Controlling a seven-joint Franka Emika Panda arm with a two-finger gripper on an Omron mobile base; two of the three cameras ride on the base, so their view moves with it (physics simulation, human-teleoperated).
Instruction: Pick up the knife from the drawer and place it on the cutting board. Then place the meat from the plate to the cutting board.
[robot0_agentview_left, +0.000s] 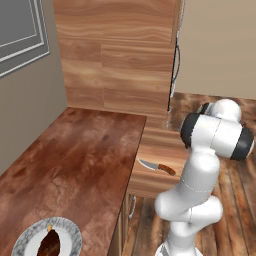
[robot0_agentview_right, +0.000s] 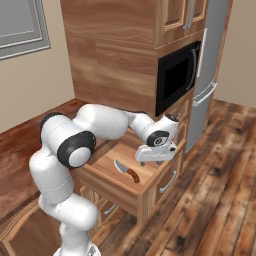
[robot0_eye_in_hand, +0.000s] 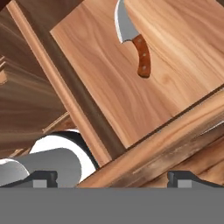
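Far left on the glossy reddish-brown counter (robot0_agentview_left: 75, 160), round grey-speckled plate (robot0_agentview_left: 70, 231) bearing the lumpy dark meat (robot0_agentview_left: 50, 244), then pale smooth-grained wooden drawer (robot0_agentview_right: 150, 176) pulled out with the silver-bladed, brown-handled knife (robot0_agentview_right: 126, 171) flat inside, and gripper (robot0_agentview_right: 156, 156) spread wide, empty, above it.

The robot arm (robot0_agentview_right: 65, 165) was glossy white, built of rounded, bulbous segments with black bands at its joints. Beside the drawer (robot0_agentview_right: 150, 177), its gripper (robot0_agentview_right: 156, 152) was pale grey with small dark fingertips (robot0_eye_in_hand: 43, 178).
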